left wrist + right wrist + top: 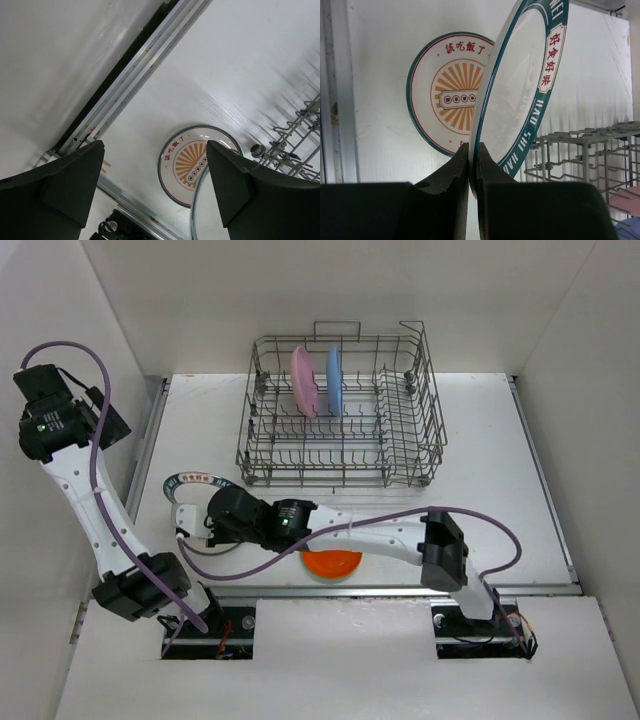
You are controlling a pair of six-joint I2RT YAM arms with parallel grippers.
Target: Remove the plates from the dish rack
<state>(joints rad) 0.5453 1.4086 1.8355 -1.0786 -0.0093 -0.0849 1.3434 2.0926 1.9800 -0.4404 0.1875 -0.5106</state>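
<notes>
The dish rack (340, 455) stands at the back centre with a pink plate (303, 380) and a blue plate (335, 380) upright in it. My right gripper (474, 155) is shut on the lower rim of a white plate with a teal lettered rim (520, 85), held on edge above the table at front left (205, 525). Just below it a white plate with an orange sunburst (445, 95) lies flat on the table (190, 483). An orange plate (332, 564) lies under the right forearm. My left gripper (155, 190) hangs open and empty, high at the left (108, 420).
A metal rail (130, 85) runs along the table's left edge next to the white side wall. The rack's wire corner (585, 150) is to the right of the held plate. A purple cable (250, 568) loops under the right arm.
</notes>
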